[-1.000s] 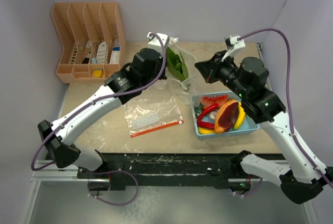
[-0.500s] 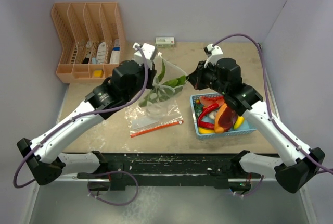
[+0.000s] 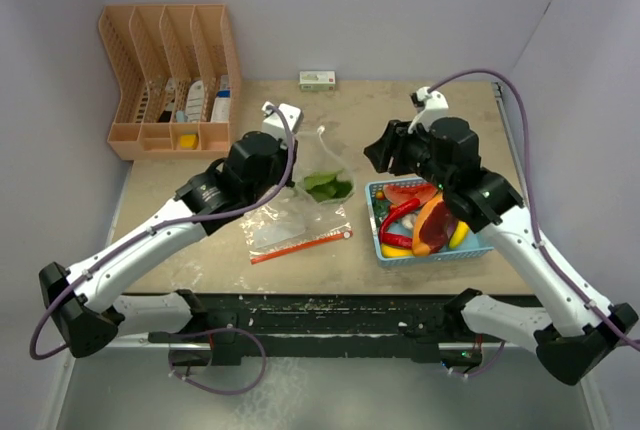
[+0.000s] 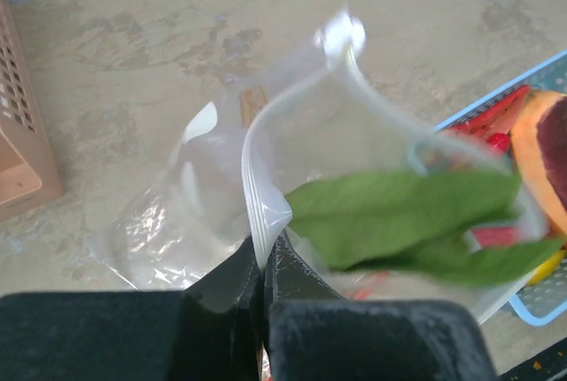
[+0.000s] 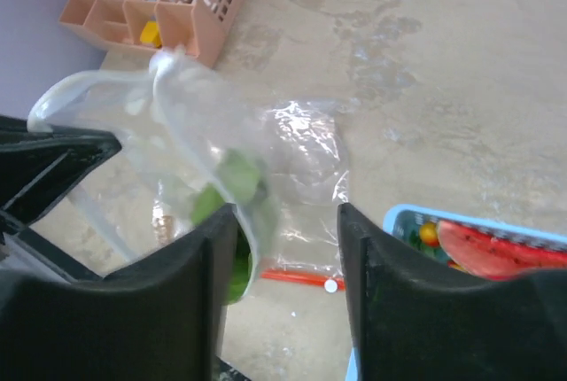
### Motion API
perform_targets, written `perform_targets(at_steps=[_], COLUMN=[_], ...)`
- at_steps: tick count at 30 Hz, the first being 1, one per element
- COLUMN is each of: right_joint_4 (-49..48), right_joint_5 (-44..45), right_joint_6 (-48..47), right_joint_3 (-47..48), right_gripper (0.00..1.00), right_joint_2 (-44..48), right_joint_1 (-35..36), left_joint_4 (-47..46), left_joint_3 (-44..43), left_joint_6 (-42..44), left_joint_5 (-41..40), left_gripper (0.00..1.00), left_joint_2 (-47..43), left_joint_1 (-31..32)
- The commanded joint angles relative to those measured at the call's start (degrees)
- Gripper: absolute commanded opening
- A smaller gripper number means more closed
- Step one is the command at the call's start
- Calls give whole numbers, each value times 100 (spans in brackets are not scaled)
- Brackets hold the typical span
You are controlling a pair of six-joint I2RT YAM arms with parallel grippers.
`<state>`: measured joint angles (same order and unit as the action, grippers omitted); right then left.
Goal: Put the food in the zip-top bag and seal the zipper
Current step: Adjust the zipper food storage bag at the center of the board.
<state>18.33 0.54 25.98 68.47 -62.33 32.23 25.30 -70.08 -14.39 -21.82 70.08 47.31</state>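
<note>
My left gripper [image 3: 297, 180] [image 4: 264, 252] is shut on the ribbed mouth edge of a clear bag [image 3: 325, 165] [image 4: 301, 133], which hangs from it with green leafy food [image 3: 326, 187] [image 4: 399, 217] inside. The right gripper [image 3: 380, 150] [image 5: 285, 221] stands open just right of that bag; nothing is between its fingers, and the bag's side [image 5: 177, 124] brushes past its left finger. The zip-top bag [image 3: 295, 218] [image 5: 306, 151] lies flat on the table, its red-orange zipper [image 3: 300, 246] [image 5: 297, 276] toward the near edge. A red chili [image 3: 400, 215], an orange-red chunk [image 3: 435, 225] and yellow pieces [image 3: 462, 230] lie in the basket.
The light blue basket [image 3: 480, 247] [image 5: 461, 221] [image 4: 496, 97] stands right of the flat bag, under the right arm. A peach desk organizer [image 3: 170, 80] stands at the back left. A small green and white box [image 3: 317, 80] lies by the back wall.
Both arms brought the leaf-filled bag from the back of the table toward the middle. The right gripper has opened and let go of it, so it now hangs from the left gripper alone.
</note>
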Motion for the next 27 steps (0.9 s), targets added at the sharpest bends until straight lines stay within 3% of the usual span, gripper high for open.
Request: perform_targets(at_steps=[1,5,13,20,27], right_joint_4=[321,1152,3660,4007,4279], right_joint_5=[643,1038,1887,2005,1769], right_joint_6=[-18,251,1473,2460,2465], right_joint_3=[45,236,171,-365,-483], right_gripper=[66,75,99,99,97], right_joint_2=[499,537,233,231,160], right_joint_1=[-7,-8,-11,-144,-797], left_joint_4=[-1034,-279,-461,-740,-954], left_joint_3=[394,-15,286,960,1218], left_joint_6=[-223,-623,-483,-660,-846], left_joint_5=[708,401,259,316,757], left_gripper=[0,0,0,0,0], left_joint_2=[-320,174,-392,-863,-565], left_joint_1=[-30,-29,-33,-33,-29])
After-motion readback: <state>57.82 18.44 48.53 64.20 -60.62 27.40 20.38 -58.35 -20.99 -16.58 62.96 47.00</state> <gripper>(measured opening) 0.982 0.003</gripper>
